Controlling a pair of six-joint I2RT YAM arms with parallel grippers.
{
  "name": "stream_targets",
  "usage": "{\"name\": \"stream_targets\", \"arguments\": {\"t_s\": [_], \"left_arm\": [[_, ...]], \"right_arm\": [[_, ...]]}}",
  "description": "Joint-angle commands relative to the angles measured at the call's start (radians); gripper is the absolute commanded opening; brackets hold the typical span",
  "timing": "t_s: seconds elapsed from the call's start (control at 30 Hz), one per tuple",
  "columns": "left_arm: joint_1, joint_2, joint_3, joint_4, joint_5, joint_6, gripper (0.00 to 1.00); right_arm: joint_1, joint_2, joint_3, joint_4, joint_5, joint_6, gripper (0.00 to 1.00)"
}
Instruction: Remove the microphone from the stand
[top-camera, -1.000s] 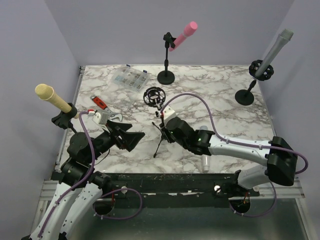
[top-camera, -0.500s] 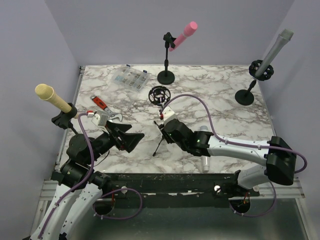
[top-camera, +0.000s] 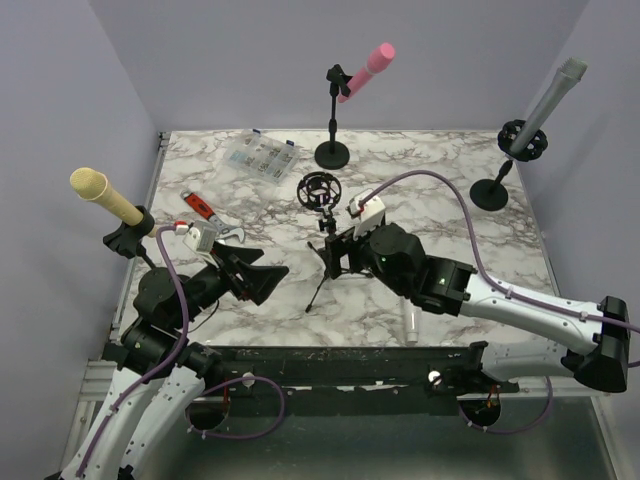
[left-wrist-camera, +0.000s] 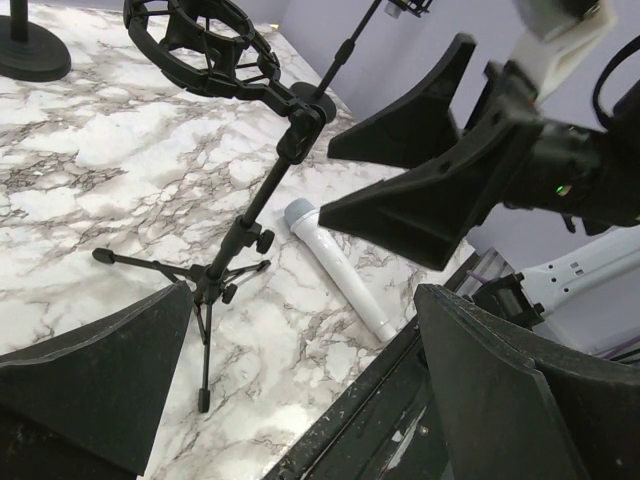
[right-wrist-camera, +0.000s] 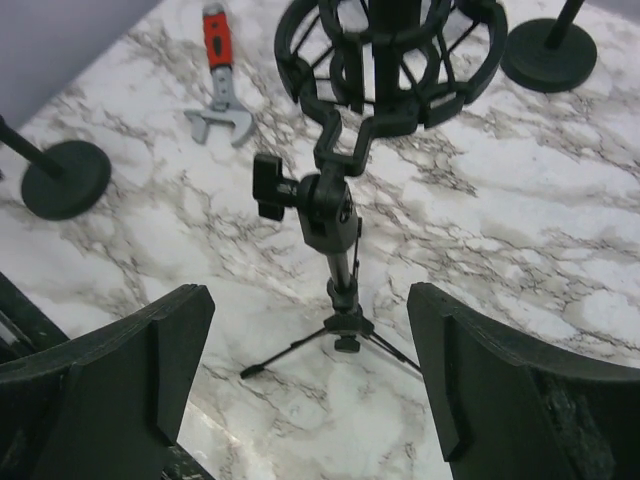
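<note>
The white microphone lies flat on the marble table near the front edge, its head toward twelve o'clock. At its ten o'clock stands the black tripod stand, its ring cradle empty.

Left arm and right arm are wearing white shells, black joints, purple cables; the right gripper is showing black wedge fingers.

Light even and diffuse, from overhead. Shadows on the counter soft and faint, no glare. Overhead view sharp. In my wrist views, near fingers slightly soft.
</note>
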Motion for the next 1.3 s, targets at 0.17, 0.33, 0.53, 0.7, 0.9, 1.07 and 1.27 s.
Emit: {"name": "stream_targets", "arguments": {"t_s": [0.17,0.33,0.53,0.7,0.9,1.07,1.27], "left_arm": [[0.005,0.015,0.006,0.018,0.006,-0.01,0.99],[0.005,0.003,0.007,0.01,0.006,-0.018,0.99],[0.005,-0.011,0.011,-0.013,-0.005,-0.015,0.99],[0.005,-0.008,0.004,-0.012,-0.006,-0.015,0.99],[0.004,0.009,0.003,-0.001,0.002,-0.018,0.99],[0.005,0.019,0.003,0.004,0.005,-0.021,0.99],[0.005,0.012,-0.004,0.003,-0.002,-0.026,0.99]], "right_arm": [[-0.049,0.036,0.195,-0.038,0.034,0.097,0.9],[-0.126,0.102,0.275,-0.057,0.001,0.09,0.82],[-0.152,0.125,0.235,-0.035,-0.037,0.07,0.57],[-0.153,0.109,0.13,-0.009,-0.07,0.103,0.56],[-0.153,0.083,0.052,-0.003,-0.05,0.134,0.56],[-0.152,0.066,0.072,-0.003,-0.051,0.125,0.56],[-0.152,0.057,0.1,-0.003,-0.036,0.098,0.57]]}}
